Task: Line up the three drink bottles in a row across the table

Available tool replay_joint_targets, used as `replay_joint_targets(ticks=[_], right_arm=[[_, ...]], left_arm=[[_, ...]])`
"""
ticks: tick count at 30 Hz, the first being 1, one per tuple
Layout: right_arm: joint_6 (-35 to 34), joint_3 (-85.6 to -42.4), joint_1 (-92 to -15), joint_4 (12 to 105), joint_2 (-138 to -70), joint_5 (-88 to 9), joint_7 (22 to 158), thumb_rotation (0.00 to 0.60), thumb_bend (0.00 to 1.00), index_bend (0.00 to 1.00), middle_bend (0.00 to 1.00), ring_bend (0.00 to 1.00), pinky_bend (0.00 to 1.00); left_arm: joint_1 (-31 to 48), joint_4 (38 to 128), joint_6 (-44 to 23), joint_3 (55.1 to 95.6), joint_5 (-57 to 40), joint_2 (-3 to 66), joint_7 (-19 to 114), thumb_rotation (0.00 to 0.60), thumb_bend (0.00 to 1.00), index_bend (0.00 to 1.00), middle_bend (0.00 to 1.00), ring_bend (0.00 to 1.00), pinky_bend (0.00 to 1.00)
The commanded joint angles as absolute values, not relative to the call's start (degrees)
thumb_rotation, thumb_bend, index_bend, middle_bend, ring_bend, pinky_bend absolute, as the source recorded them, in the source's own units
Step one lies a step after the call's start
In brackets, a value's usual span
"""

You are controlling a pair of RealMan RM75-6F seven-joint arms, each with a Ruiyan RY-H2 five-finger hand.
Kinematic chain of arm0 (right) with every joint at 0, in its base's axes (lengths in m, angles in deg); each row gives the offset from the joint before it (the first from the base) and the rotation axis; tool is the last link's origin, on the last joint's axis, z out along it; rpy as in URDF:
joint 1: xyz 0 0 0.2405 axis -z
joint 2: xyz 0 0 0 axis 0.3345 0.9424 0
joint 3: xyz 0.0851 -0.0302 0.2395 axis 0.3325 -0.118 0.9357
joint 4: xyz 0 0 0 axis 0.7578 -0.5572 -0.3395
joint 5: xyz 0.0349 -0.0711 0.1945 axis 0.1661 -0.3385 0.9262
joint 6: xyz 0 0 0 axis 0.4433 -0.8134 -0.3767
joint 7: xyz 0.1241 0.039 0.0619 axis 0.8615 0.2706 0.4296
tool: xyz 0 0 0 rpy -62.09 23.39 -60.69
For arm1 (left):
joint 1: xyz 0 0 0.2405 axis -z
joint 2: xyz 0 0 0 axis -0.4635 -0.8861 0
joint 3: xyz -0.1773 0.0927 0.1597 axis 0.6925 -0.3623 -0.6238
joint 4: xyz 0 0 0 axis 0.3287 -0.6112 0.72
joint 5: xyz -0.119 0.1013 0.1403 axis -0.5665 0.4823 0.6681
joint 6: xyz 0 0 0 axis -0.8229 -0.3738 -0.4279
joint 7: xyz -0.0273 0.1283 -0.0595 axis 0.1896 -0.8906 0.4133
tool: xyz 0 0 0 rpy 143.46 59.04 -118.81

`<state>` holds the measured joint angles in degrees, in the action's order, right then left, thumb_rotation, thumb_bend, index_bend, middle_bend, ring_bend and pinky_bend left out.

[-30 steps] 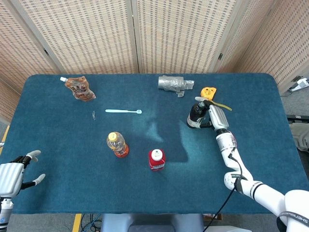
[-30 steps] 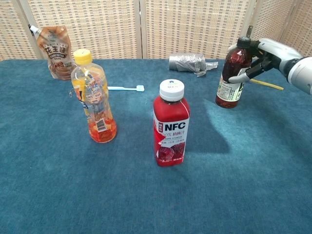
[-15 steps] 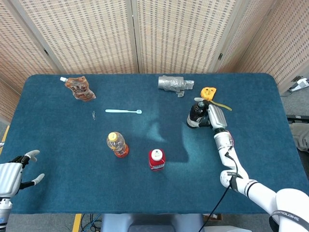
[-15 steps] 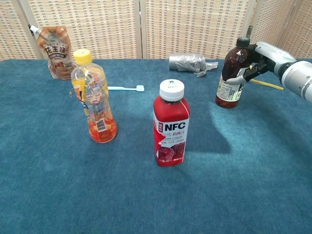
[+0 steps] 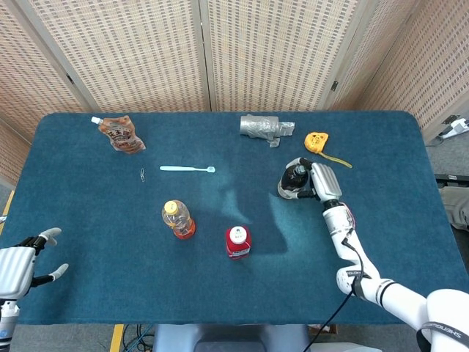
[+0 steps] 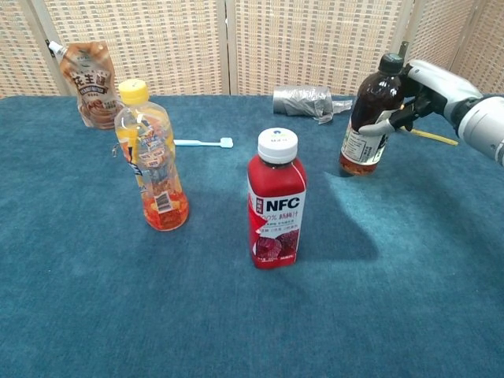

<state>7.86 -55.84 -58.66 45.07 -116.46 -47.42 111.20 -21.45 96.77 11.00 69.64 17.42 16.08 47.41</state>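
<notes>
Reaching in from the right edge, the right hand (image 6: 421, 90) wraps its fingers around the upper body of the dark bottle (image 6: 367, 118), which leans a little to the right with its base low over the worktop (image 6: 236, 315); whether the base touches the cloth cannot be told. In the head view the same hand (image 5: 320, 180) lies just right of that bottle (image 5: 293, 180), the forearm running back toward the near right corner. The dark bottle has a black cap and a pale label with print too small to read.

At centre stands the red bottle (image 6: 276, 201), upright with a white cap, its label reading "NFC". To its left, slightly farther back, the orange bottle (image 6: 151, 167) stands upright with a yellow cap and a colourful printed wrap. The dark bottle sits well apart from both, farther back and to the right.

Low at the near left corner in the head view, the left hand (image 5: 22, 264) hangs off the worktop's edge, fingers spread and holding nothing.

A brown pouch (image 6: 90, 85) with Chinese characters stands at the far left.
</notes>
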Motion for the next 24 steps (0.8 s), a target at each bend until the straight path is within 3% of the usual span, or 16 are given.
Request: replay_joint_targets(ticks=[1, 12, 24], right_arm=[[5.18, -58.07, -55.94, 53.77, -111.56, -50.05, 109.86, 0.6, 0.17, 0.47, 0.57, 0.54, 0.72], [3.92, -61.72, -51.05, 73.64, -101.17, -50.58, 105.9, 0.6, 0.17, 0.47, 0.58, 0.54, 0.72], [0.6, -67.03, -47.2, 76.08, -99.71, -54.64, 103.09, 0.6, 0.17, 0.47, 0.58, 0.54, 0.72]], left_arm=[[-21.38, 96.69, 10.92, 69.63, 17.45, 16.2, 47.22, 0.6, 0.11, 0.5, 0.45, 0.45, 0.64], [-21.2, 96.24, 10.6, 69.62, 17.32, 16.74, 46.41, 0.6, 0.11, 0.5, 0.45, 0.45, 0.64], [-21.11, 95.79, 10.63, 69.62, 17.42, 17.06, 46.41, 0.6, 0.11, 0.5, 0.45, 0.45, 0.64]])
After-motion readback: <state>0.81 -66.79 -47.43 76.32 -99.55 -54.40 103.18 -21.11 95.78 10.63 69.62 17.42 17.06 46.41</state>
